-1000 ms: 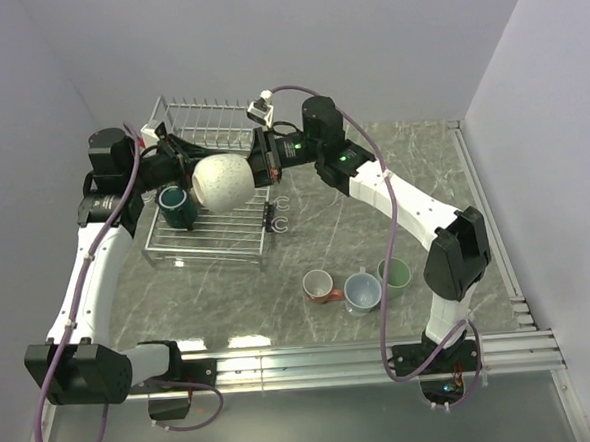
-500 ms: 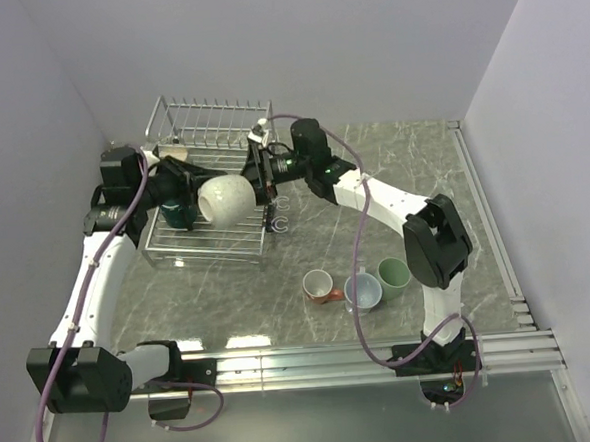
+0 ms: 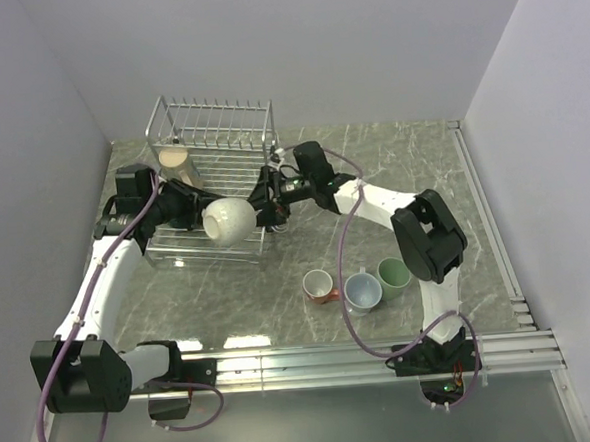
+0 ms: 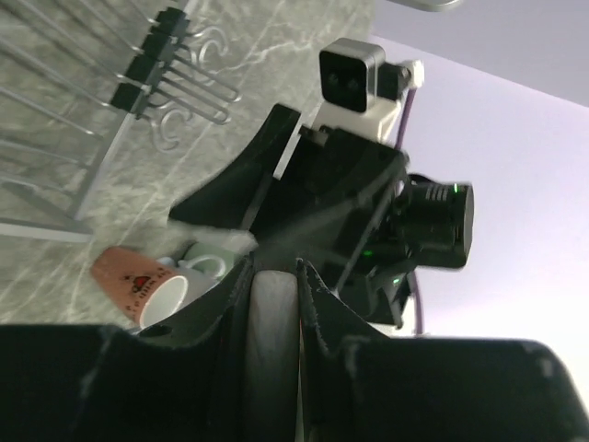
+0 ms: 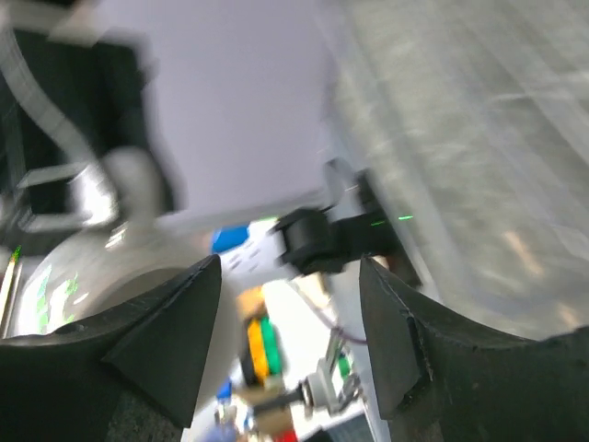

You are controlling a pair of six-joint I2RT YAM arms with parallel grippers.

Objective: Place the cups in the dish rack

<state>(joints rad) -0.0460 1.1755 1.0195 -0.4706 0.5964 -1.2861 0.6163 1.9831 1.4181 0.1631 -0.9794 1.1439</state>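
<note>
One wide cream cup [image 3: 228,220]: left gripper [image 4: 273,287] clamps it, right gripper [image 5: 290,272] spread just beside.

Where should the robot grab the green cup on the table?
Probably on its rim, coming from straight above and pinching the wall on the right side. The green cup stands upright with its mouth open to the top. Its right side is free, while the blue cup sits close on its left.

Left fingers [image 4: 230,324] clamp the cream mug [image 4: 272,343] by its handle
</note>
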